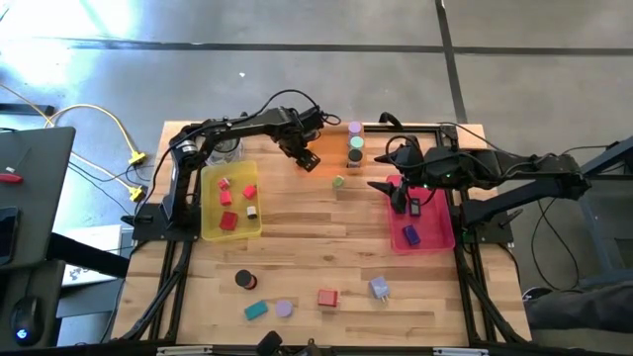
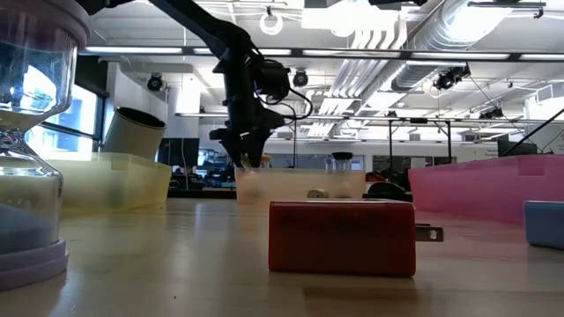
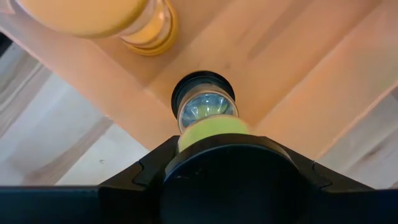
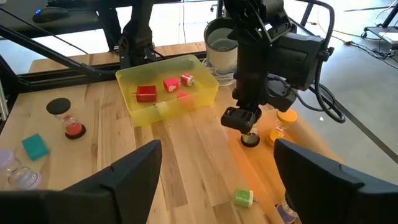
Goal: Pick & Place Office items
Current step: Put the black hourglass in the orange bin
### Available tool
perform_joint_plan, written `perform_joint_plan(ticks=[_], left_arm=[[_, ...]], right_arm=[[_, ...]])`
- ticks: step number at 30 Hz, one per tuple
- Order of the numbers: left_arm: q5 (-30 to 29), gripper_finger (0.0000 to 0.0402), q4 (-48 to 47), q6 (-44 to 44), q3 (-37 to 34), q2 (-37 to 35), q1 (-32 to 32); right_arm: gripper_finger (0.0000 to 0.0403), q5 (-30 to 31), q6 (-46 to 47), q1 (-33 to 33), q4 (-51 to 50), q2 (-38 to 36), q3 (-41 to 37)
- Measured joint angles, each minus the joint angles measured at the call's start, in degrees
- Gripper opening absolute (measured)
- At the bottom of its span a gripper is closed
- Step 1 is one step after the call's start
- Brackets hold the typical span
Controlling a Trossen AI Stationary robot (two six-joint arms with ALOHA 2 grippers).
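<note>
left end effector (image 4: pixel 242 118) clenched on small green-topped black-based hourglass (image 3: pixel 205 112) over orange tray (image 1: pixel 321 158); lower straight, release gently. right end effector (image 1: pixel 394 193) released.

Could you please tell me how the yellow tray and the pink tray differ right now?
The yellow tray sits on the table's left side, the pink tray on its right. The yellow tray holds mostly red pieces; the pink tray holds fewer, dark pieces. Both are translucent rectangular trays lying flat on the wooden table.
</note>
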Motion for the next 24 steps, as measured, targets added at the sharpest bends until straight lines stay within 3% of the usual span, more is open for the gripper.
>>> perform_joint_plan(ticks=[12, 24], left_arm=[[0.35, 0.0196, 0.79, -0.63, 0.00, 0.00, 0.28], [1.12, 0.0248, 0.72, 3.72, 0.00, 0.00, 0.13]], right_arm=[[0.0300, 0.11, -0.42, 0.00, 0.00, 0.00, -0.01], [0.0300, 0.11, -0.15, 0.00, 0.00, 0.00, 0.00]])
